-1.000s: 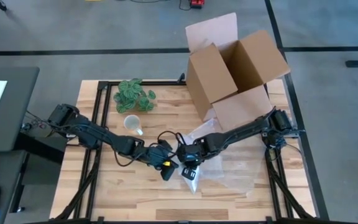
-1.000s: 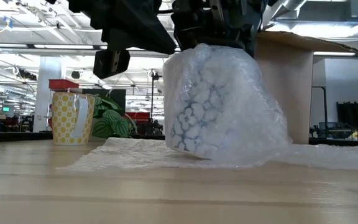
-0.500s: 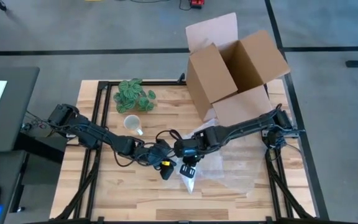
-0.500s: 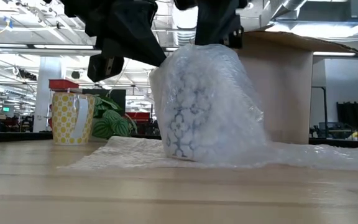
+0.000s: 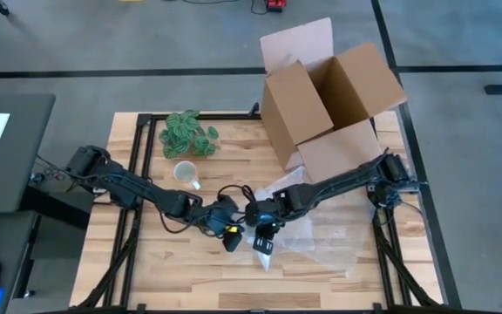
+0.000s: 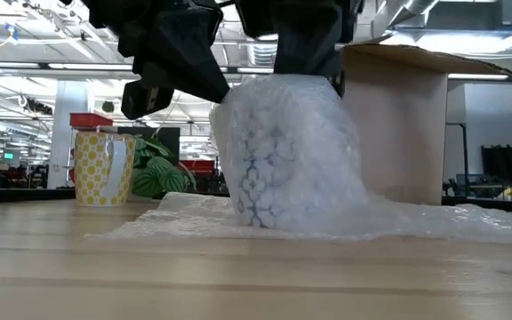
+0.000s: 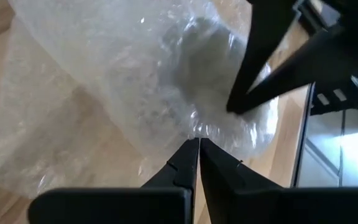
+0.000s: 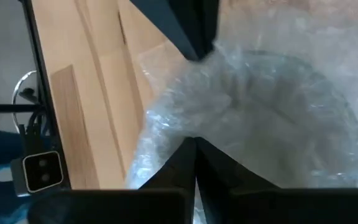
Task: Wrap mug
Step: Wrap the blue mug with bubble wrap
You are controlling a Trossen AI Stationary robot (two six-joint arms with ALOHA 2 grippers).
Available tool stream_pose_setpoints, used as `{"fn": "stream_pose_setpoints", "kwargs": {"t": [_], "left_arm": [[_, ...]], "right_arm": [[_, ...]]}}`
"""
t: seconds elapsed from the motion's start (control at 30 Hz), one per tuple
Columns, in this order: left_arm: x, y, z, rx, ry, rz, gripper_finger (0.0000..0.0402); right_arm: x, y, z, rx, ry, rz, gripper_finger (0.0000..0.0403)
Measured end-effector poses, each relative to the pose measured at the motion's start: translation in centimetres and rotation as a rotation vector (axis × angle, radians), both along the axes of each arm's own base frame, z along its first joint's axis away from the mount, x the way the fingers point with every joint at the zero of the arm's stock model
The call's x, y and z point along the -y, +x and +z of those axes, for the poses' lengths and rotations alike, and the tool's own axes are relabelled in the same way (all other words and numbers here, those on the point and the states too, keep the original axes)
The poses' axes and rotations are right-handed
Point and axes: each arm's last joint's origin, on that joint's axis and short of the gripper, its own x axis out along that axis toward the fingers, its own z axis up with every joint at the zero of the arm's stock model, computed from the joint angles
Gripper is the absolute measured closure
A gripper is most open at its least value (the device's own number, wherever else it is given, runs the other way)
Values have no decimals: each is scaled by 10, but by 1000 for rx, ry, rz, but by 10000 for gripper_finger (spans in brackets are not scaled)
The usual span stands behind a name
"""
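Your left gripper and right gripper, jaws clenched on bubble wrap, meet over the mug standing mid-surface, already mostly swathed, with loose wrap left to tuck.

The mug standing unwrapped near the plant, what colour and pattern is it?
The unwrapped mug is yellow with small white dots; the low view shows it best.

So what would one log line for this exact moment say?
step: wrapping | left gripper: shut on bubble wrap | right gripper: shut on bubble wrap | mug: upright inside wrap | yellow mug: untouched
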Motion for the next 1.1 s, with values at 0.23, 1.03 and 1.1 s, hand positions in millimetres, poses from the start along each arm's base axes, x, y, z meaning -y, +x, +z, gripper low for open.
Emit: {"fn": "stream_pose_setpoints", "kwargs": {"t": [0.23, 1.03, 1.1], "left_arm": [[0, -13, 12, -31, -49, -11, 402], [1, -18, 13, -56, -56, -5, 402], [0, -21, 14, -77, -55, -6, 402]], "right_arm": [[9, -4, -20, -3, 7, -29, 403], [13, 6, 7, -33, -19, -47, 403], [13, 9, -8, -60, -23, -45, 403]]}}
